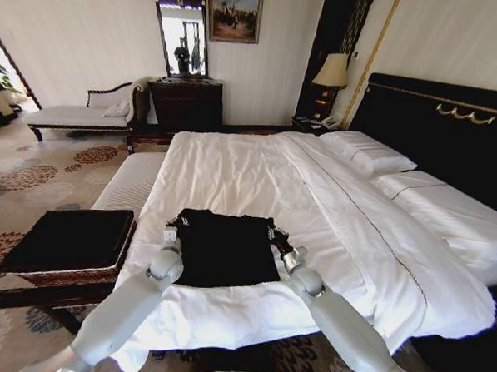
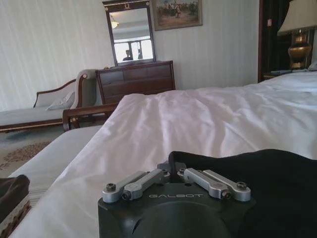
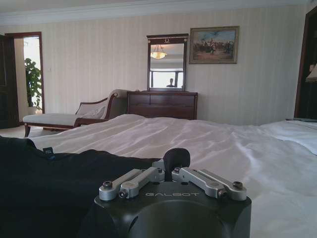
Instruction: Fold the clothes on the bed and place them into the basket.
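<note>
both tools — left tool point(image 1: 170, 234), right tool point(image 1: 273, 234) — closed, each pinching the t-shirt point(image 1: 225, 247); lift evenly, fold flat on the bed point(image 1: 249, 165).

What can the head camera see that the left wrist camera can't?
The head view alone takes in the pillows, the black headboard, and both arms, with the right claw at the T-shirt's other edge. The left wrist view alone gives a close look at the left claw pinched shut on a fold of the black T-shirt. Both views share the white bed, the T-shirt, the dresser with its mirror, and the chaise longue.
</note>
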You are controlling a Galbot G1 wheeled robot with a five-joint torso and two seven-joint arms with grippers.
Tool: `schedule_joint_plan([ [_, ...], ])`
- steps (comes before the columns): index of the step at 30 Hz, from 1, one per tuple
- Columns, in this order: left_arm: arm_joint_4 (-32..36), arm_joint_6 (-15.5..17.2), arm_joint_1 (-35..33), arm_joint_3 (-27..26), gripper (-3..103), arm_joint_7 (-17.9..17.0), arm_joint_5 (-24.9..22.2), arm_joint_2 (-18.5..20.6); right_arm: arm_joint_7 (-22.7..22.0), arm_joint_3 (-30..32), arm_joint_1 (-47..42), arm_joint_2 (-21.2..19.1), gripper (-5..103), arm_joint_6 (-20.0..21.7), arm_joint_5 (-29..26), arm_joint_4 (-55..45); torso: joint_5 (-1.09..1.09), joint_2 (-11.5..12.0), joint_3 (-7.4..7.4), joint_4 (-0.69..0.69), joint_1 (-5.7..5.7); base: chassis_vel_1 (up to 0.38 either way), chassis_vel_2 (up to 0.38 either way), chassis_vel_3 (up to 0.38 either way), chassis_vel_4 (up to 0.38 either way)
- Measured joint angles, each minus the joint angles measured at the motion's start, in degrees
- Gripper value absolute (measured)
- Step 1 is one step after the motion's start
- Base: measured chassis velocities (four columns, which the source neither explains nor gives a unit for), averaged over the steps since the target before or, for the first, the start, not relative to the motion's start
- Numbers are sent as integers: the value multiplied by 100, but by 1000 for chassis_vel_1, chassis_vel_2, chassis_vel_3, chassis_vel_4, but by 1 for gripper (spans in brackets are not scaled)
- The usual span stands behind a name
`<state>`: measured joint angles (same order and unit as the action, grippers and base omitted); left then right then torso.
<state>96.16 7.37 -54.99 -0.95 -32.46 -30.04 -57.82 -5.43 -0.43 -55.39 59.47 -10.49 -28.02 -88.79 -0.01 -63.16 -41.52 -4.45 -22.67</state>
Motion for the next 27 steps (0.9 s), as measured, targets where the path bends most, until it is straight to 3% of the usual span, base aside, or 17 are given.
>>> schedule_joint_plan([
  [5, 367, -85, -647, -307, 0, 144, 237, 205, 79, 138, -460, 59, 1, -98, 210, -170, 1, 0, 0, -1, -2, 0, 0, 0, 0],
  [19, 822, -248, -1536, -391, -3, 489, 812, 462, 303, 510, -1433, 7, 1, -386, 724, -610, 0, 0, -1, -2, -2, 0, 0, 0, 0],
  [22, 1095, -180, -1981, -474, 12, 512, 867, 627, 448, 679, -1808, -12, 11, -586, 921, -757, 0, 0, 0, -1, -2, 0, 0, 0, 0],
  [23, 1095, -180, -1981, -474, 12, 512, 867, 627, 448, 679, -1808, -12, 11, -586, 921, -757, 0, 0, 0, -1, -2, 0, 0, 0, 0],
  [25, 1228, -195, -2278, -573, 23, 529, 942, 691, 564, 863, -2039, 15, 22, -716, 1050, -840, 1, 0, -1, 1, -2, 0, 0, 0, 0],
  [26, 1278, -219, -2398, -632, 23, 541, 979, 715, 612, 955, -2148, 22, 27, -769, 1106, -902, 1, 0, 0, 1, -2, 0, 0, 0, 0],
  [27, 1307, -240, -2463, -672, 28, 548, 994, 726, 653, 1031, -2233, 25, 27, -804, 1146, -959, 1, 1, -1, 1, -2, 0, 0, 0, 0],
])
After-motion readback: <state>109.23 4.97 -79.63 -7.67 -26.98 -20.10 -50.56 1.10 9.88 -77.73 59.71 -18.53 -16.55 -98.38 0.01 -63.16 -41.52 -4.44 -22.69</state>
